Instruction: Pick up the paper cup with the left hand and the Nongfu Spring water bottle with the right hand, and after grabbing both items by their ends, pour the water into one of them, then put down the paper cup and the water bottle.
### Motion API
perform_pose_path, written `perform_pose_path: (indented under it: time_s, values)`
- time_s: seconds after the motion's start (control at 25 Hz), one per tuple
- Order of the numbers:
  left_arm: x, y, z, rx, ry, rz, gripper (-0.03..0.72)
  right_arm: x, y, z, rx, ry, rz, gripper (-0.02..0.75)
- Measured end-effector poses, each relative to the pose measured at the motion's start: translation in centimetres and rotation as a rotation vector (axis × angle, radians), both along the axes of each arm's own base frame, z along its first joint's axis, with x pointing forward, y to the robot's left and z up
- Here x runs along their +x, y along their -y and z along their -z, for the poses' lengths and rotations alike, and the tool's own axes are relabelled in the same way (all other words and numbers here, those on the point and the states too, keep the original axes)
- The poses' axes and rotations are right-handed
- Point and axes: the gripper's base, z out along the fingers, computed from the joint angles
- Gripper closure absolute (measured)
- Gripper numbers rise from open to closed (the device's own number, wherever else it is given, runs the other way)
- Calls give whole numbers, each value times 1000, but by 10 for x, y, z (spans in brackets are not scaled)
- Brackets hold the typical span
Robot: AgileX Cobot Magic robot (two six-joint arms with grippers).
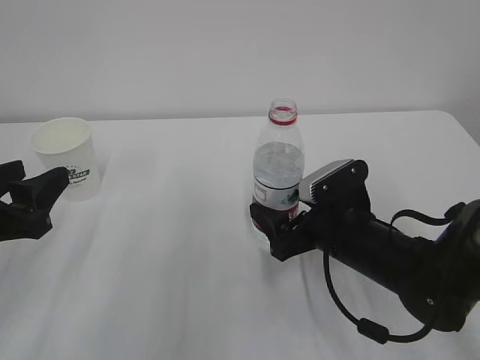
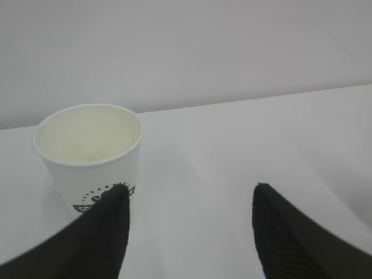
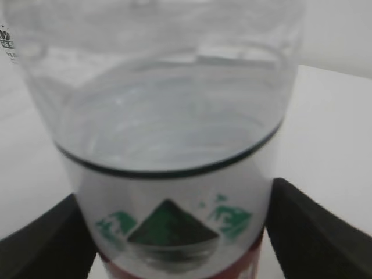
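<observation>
In the exterior view a small white tapered paper cup (image 1: 66,157) with a dark green logo is standing upright on the white table (image 1: 187,285) at about ten o'clock, and the black left hand (image 1: 34,196) is held raised at nine o'clock with its fingers spread, one fingertip just beside the cup's lower wall; a clear ribbed plastic Nongfu Spring water bottle (image 1: 279,169), uncapped and with a red neck ring, is standing near the centre, and the black right hand (image 1: 271,229) with its silver-grey plate is reaching in from four o'clock, its jaws sitting either side of the bottle's base; whether they are pressing on it cannot be told here; in the left wrist view the cup (image 2: 90,157) is sitting at nine o'clock, showing an empty interior, while the two dark fingers (image 2: 99,238) are standing wide apart, the left one overlapping the cup's logo; in the right wrist view the bottle (image 3: 165,151) is filling the frame, water (image 3: 163,122) standing inside above the label, and the dark fingers (image 3: 314,232) are flanking it at five and seven o'clock, close against its sides.
</observation>
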Motion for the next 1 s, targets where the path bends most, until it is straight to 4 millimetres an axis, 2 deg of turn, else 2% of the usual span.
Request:
perform_pose_path:
  time_s: [0.28,0.72,1.0]
  values:
    - [1,0,3,4,-13,0,214,7,-4,5,22,-9,4,78]
    - [3,1,6,-3,7,-2,215,15,-7,1,38,13,3,83]
    - [4,1,6,-5,16,-2,215,15,-7,1,38,13,1,189]
